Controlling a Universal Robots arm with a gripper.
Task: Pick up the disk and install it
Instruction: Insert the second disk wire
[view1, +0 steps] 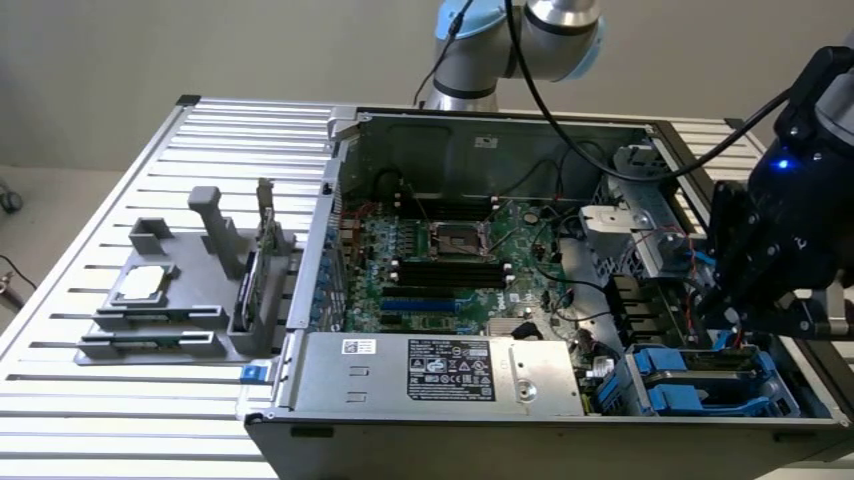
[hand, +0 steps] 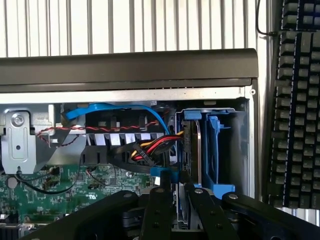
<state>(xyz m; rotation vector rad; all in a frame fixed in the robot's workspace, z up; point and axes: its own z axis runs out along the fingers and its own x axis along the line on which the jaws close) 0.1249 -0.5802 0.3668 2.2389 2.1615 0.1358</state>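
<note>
The pincer (hand: 177, 189) stands narrow, its tips pinching the edge of the disk (hand: 190, 150), which sits upright in the blue bay (hand: 216, 150) at the corner of the open computer case (view1: 534, 130) on the table (view1: 80, 400).

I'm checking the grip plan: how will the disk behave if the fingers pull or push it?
The disk looks like a rigid metal slab, so it probably won't flex. Standing on edge between blue carrier rails in its bay, it should slide rather than tip. The cables close beside it might snag.
</note>
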